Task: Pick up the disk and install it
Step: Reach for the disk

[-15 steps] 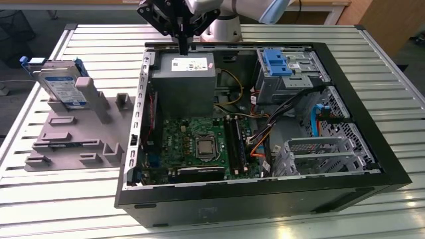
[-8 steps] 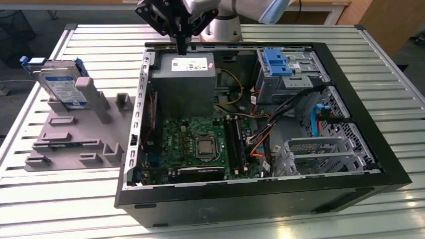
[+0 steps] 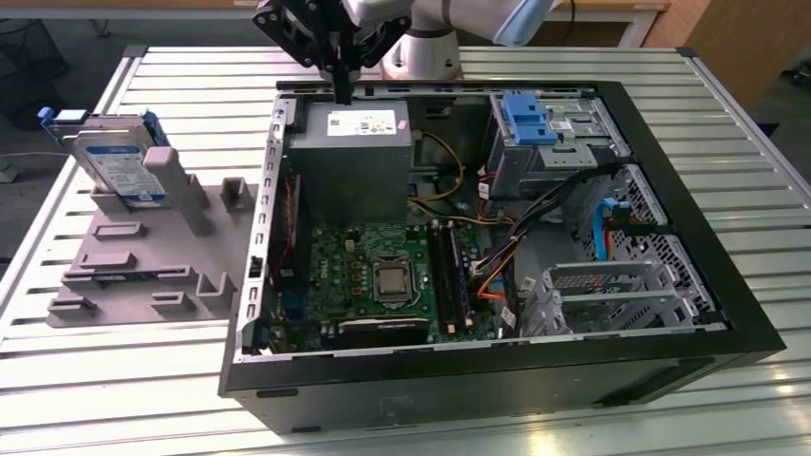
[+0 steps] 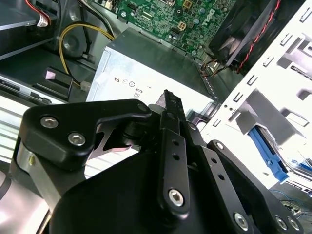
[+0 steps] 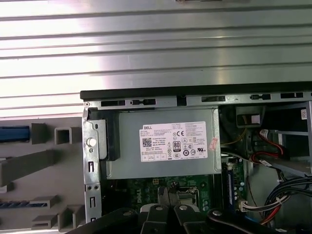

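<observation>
The claw [image 3: 342, 93] hangs closed and empty over the power supply [image 3: 348, 152], just inside the rim of the open computer case [image 3: 709, 318]. It is well apart from the disk [image 3: 117, 166], which stands propped in a grey holder [image 3: 140, 256] near the counter [image 3: 761, 190] edge on the exterior view's left. Travelling low toward it risks clipping the case wall, and arriving closed could knock the disk over
</observation>
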